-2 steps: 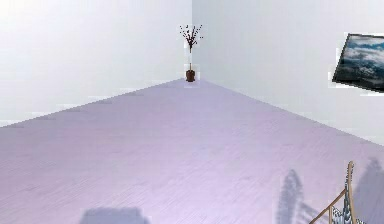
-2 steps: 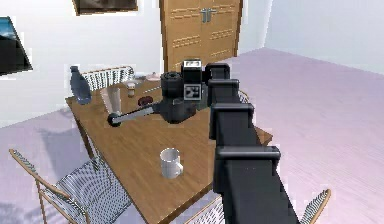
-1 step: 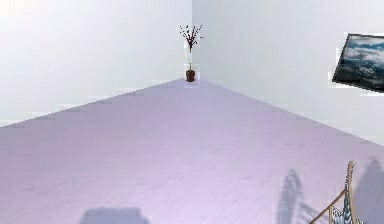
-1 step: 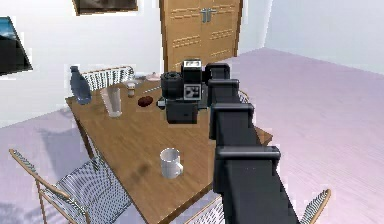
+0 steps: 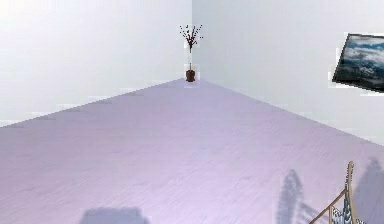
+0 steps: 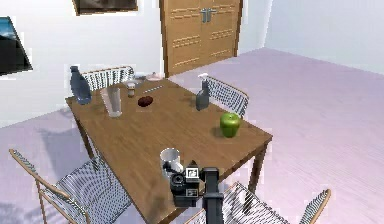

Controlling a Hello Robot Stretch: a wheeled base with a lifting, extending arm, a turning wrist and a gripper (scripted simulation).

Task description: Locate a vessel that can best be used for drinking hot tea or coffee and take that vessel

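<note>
My gripper (image 6: 177,186) sits low in the middle of the arm side view, over the near edge of the wooden table (image 6: 150,132). A small white cup (image 6: 171,157) stands on the tabletop just above my fingers, so I cannot tell whether I hold anything. A green apple (image 6: 231,124) lies toward the upper right.

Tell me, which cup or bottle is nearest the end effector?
The white cup by the near edge; the blue bottle and glass stand far off.
</note>
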